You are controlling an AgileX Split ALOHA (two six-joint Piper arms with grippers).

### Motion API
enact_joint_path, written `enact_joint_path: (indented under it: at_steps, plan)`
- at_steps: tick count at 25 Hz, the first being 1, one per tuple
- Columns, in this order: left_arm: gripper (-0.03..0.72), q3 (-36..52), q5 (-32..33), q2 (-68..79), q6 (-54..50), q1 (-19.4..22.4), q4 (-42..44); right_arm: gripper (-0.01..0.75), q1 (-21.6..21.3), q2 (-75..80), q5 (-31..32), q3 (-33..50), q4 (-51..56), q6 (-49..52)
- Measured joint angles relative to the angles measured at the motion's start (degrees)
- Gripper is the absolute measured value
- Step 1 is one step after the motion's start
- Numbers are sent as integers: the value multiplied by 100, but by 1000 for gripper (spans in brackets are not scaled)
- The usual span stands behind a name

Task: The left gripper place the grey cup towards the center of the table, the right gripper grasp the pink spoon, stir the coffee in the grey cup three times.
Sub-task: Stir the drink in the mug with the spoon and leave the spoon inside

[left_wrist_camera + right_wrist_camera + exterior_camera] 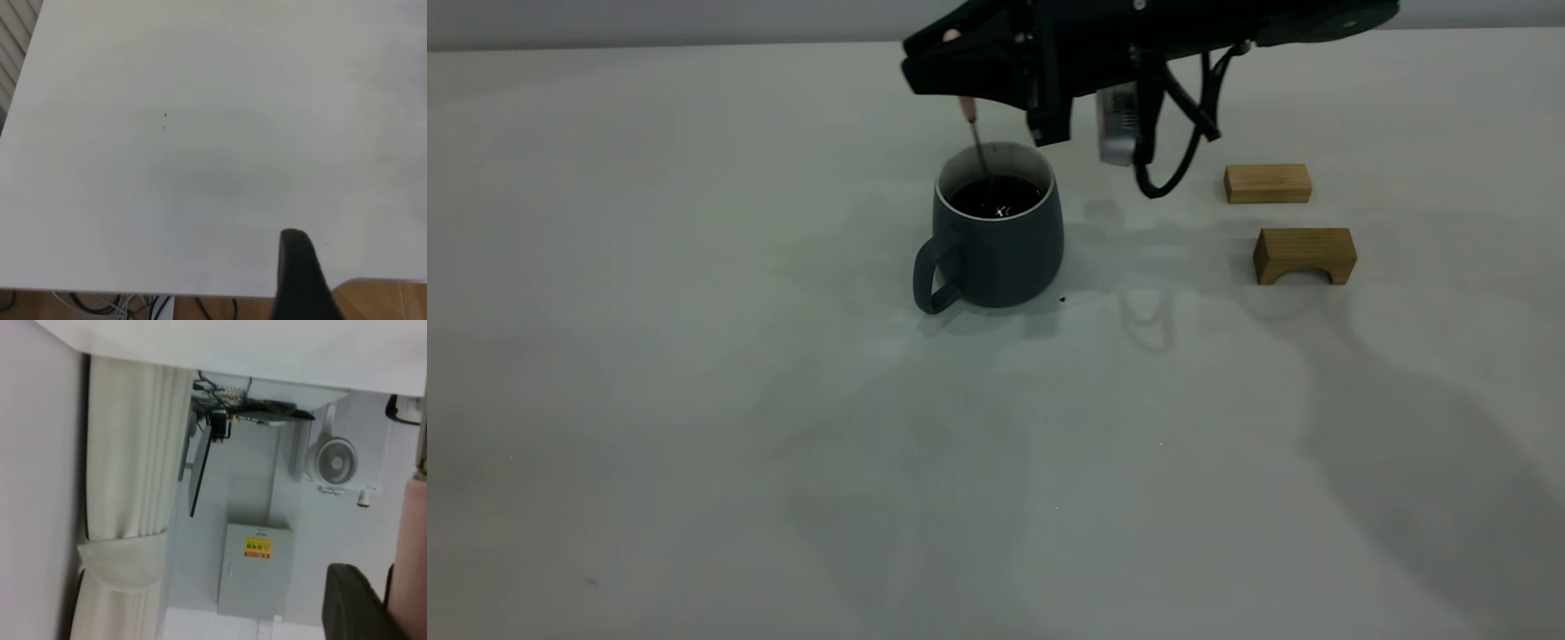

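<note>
The grey cup (996, 244) stands near the middle of the table (694, 400), its handle towards the exterior view's left. Dark coffee (996, 196) fills its white inside. My right gripper (953, 71) reaches in from the upper right, just above the cup, and is shut on the pink spoon (971, 124). The spoon hangs upright with its metal neck dipping into the coffee. In the right wrist view the pink handle (408, 547) lies against a dark finger (353, 603). My left gripper (300, 273) is off the exterior view, over bare table near an edge.
Two wooden blocks lie right of the cup: a flat one (1267, 183) farther back and an arch-shaped one (1304, 255) nearer. The right arm's black cable (1183, 142) loops down between cup and blocks. A small dark speck (1063, 300) sits by the cup's base.
</note>
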Motion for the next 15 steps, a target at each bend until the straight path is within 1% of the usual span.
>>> enact_joint_path:
  at_steps: [3,9,11,15]
  plan:
    - [530,0,0,0,0,0,0,119,-75,-5,-47,0,-188,0]
    - [530,0,0,0,0,0,0,119,-75,-48,-71,10,-838,184]
    - [530,0,0,0,0,0,0,119,-48,-48,48,10,-996,367]
    - [530,0,0,0,0,0,0,119,73,-48,397,10,-899,481]
